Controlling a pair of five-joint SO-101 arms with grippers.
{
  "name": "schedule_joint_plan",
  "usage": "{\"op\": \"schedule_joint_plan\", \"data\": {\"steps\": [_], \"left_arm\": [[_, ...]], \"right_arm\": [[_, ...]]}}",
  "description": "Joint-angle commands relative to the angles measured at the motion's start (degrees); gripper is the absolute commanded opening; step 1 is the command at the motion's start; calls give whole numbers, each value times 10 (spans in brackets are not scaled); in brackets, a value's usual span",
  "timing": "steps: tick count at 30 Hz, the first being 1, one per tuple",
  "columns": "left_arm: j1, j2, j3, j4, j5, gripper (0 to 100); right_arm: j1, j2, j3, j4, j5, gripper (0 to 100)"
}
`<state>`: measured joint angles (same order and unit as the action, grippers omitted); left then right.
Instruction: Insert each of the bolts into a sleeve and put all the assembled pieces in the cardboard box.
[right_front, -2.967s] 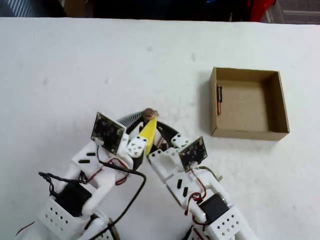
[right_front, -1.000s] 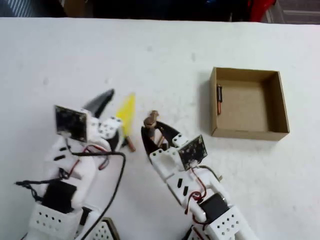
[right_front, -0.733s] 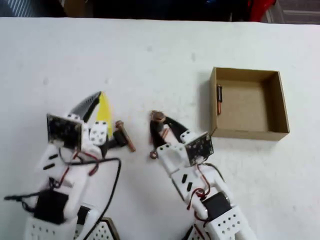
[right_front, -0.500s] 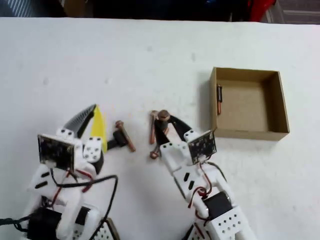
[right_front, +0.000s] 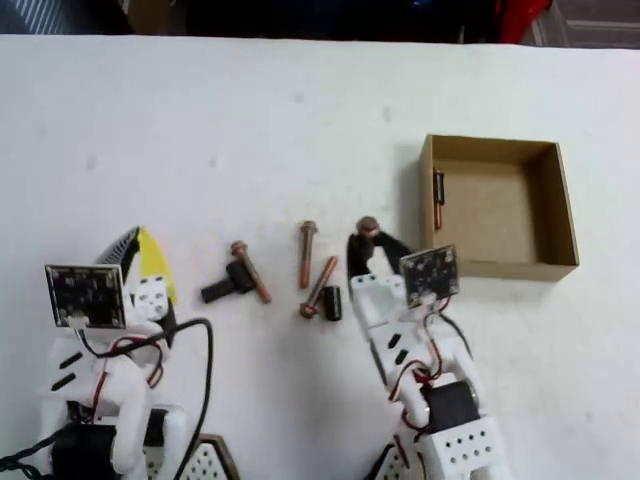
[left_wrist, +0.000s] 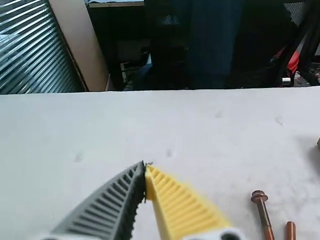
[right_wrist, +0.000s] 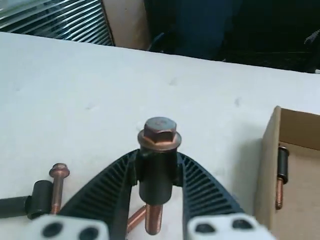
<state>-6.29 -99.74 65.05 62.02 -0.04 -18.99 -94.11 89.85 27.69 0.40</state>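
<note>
High view, right claw (right_front: 368, 243): pinching the assembled piece (right_front: 367, 228), bolt head upward, just left of the cardboard box (right_front: 428, 215).
High view, cardboard box: right of centre on the worktop (right_front: 300, 120); one boxed piece (right_front: 438, 198) lies against its left wall.
High view, loose parts: the left bolt (right_front: 252, 275) touches a black sleeve (right_front: 222, 288); the middle bolt (right_front: 306, 258) lies alone; the slanted bolt (right_front: 322, 285) has a second sleeve (right_front: 332, 304) just beside it. I cannot tell whether either sleeve is threaded on.
High view, left claw (right_front: 138, 233): grey and yellow fingers pressed together on nothing, at the near left, well apart from the box.
Step in hand: I judge this to be delivery of one finished piece; three bolts wait on the worktop.
Next move: I would swing the right claw rightward over the box's left wall, lower it inside, and only then spread it.
Left wrist view, left claw (left_wrist: 145, 171): tips meet with nothing between them; a copper bolt (left_wrist: 262, 216) lies on the worktop nearby.
Right wrist view, right claw (right_wrist: 157, 159): clamped on the dark sleeve of the assembled piece (right_wrist: 159, 135); the hex head stands proud of one end and the shank emerges from the other. The cardboard box (right_wrist: 267, 165) is near, with the boxed piece (right_wrist: 281, 175) along its wall.
Writing: I can read no brand, label or print on the box, bolts or arms.
</note>
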Motion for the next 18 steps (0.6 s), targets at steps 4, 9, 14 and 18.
{"op": "schedule_joint_plan", "data": {"steps": [4, 9, 14, 18], "left_arm": [[-7, -1, 54, 17, -5, 23], [-5, -1, 123, 17, -2, 24], [-5, -1, 169, 17, -2, 24], [-6, -1, 223, 17, -2, 24]], "right_arm": [[54, -4, -166, 85, -1, 16], [84, 31, -274, 141, 0, 16], [125, 189, -370, 162, 0, 16], [165, 325, -433, 159, 0, 16]]}}
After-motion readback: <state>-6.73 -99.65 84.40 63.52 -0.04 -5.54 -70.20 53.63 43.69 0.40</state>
